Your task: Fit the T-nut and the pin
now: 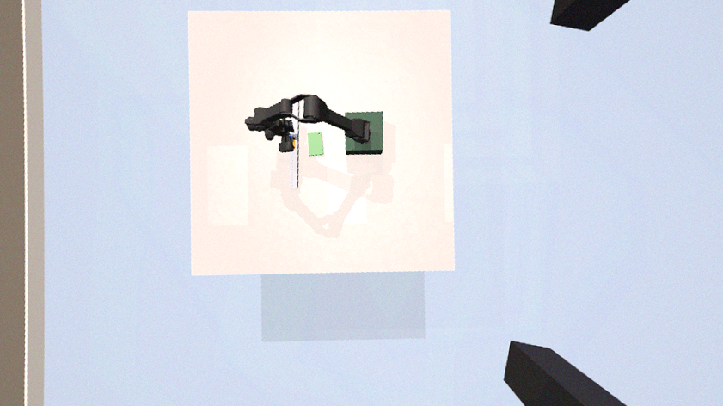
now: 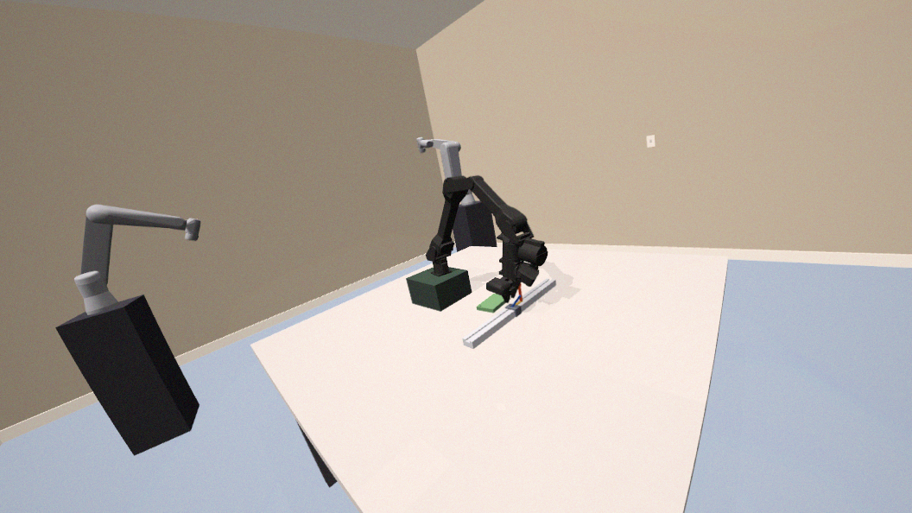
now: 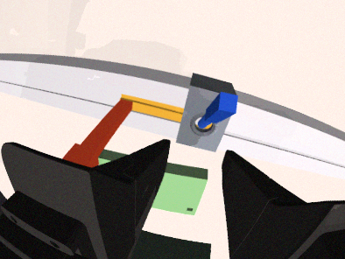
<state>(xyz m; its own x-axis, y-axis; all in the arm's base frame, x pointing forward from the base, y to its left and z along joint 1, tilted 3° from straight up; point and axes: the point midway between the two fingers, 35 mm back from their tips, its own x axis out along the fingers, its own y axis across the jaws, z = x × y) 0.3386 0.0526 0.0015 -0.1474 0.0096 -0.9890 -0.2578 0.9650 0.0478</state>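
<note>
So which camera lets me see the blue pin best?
The wrist view. There the pin looks large and unblocked, leaning with its lower end in the bracket's hole. The exterior view shows only a small blue sliver by the claw; the top view, at most a speck of blue.

my pincer (image 1: pixel 290 140) (image 2: pixel 508 298) (image 3: pixel 197 151) stands open, with bare space between its tips. the blue pin (image 3: pixel 221 108) leans out of the bracket's hole, blocking the way straight down onto the bracket (image 2: pixel 514 310) (image 3: pixel 204 115). the orange-red handle (image 2: pixel 520 293) (image 3: pixel 105 131) rises beside it, close by one of my fingers. beyond the bracket, away from the handle, the rail (image 1: pixel 295 172) (image 2: pixel 487 331) (image 3: pixel 285 131) offers open room above.
</note>
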